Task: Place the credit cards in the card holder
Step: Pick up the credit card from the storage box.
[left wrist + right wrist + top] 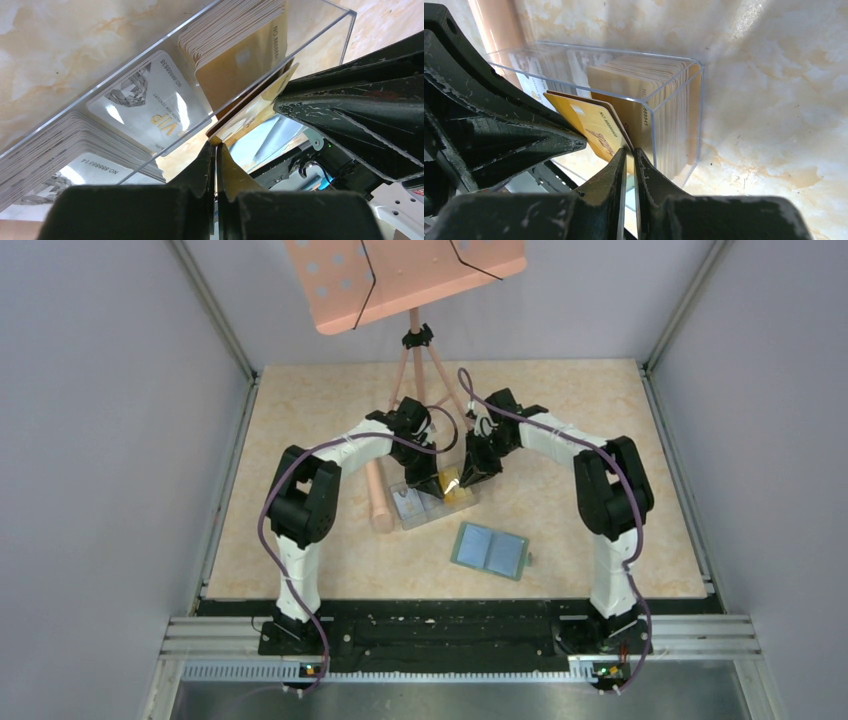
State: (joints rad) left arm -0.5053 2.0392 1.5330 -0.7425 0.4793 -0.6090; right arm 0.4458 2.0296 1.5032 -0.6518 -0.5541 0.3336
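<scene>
Left gripper (216,146) is pressed together on the edges of overlapping orange-yellow plastic credit cards (252,107), held at the clear rectangular plastic box (651,107) of stacked cards. Right gripper (629,152) pinches the same cards' corners. The sage-green folding card holder (490,551) lies open on the marbled table (600,420), near the box, untouched.

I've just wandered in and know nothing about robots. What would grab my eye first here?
The left gripper and right gripper meet in the middle over a clear box packed with cards, both seeming to pinch overlapping gold cards by it. Toward the near edge, a green card holder lies open, pale blue sleeves up. A pink perforated board on a tripod stands at the far edge.
</scene>
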